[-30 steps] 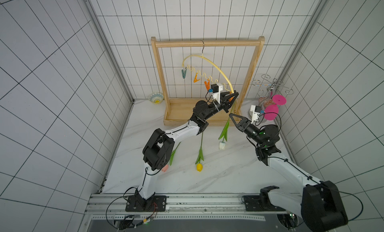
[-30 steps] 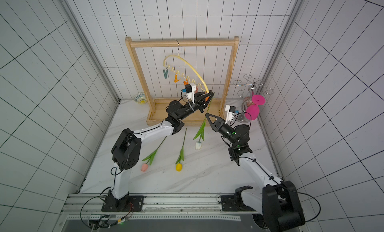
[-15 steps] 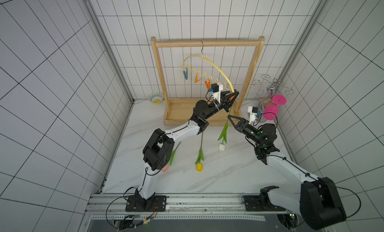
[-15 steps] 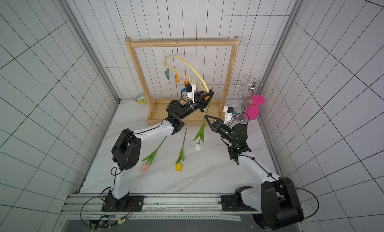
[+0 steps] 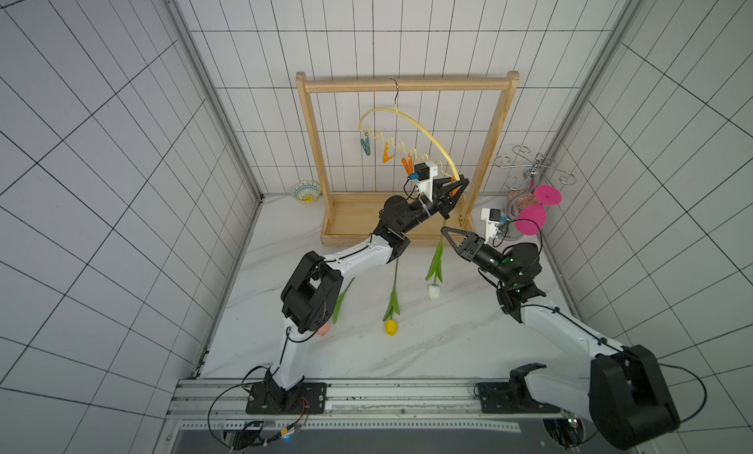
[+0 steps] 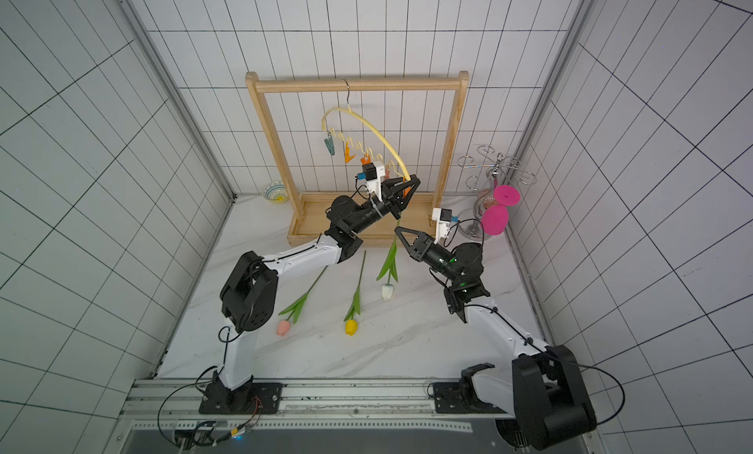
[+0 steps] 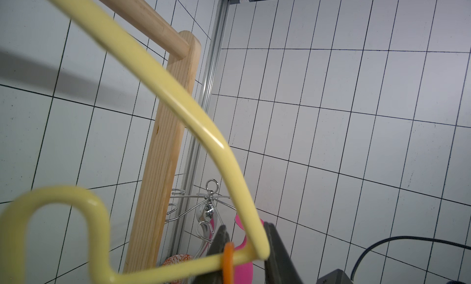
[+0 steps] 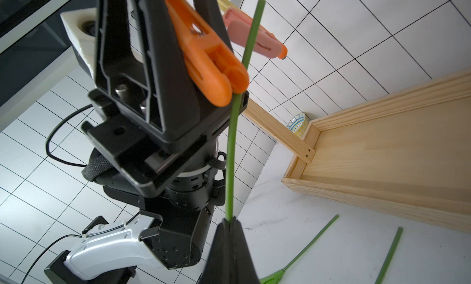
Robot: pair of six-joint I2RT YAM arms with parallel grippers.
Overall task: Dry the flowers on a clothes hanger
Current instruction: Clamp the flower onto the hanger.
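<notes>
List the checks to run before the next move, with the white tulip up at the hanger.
1. Grip: right end effector shut on white tulip stem: ok.
2. Pin: left end effector shut on orange pin: ok.
3. Seating: stem between the pin's tips: cannot tell; it runs right by them.
4. Support: hanger hooked over rack bar: ok.
5. Rest: pink tulip and yellow tulip hung: not ok, both lie on the table.

Three flowers are counted: pink tulip (image 6: 283, 327), yellow tulip (image 6: 351, 327), white tulip (image 6: 387, 292). One hanger (image 6: 375, 132) is seen, carrying what appear to be five clothespins (image 6: 330, 146). Two robot arms (image 6: 301, 256), two magenta glasses (image 6: 506, 195), one wooden rack (image 6: 358, 84), two bowls (image 6: 274, 191), one silver stand (image 6: 495, 171) are shown.
</notes>
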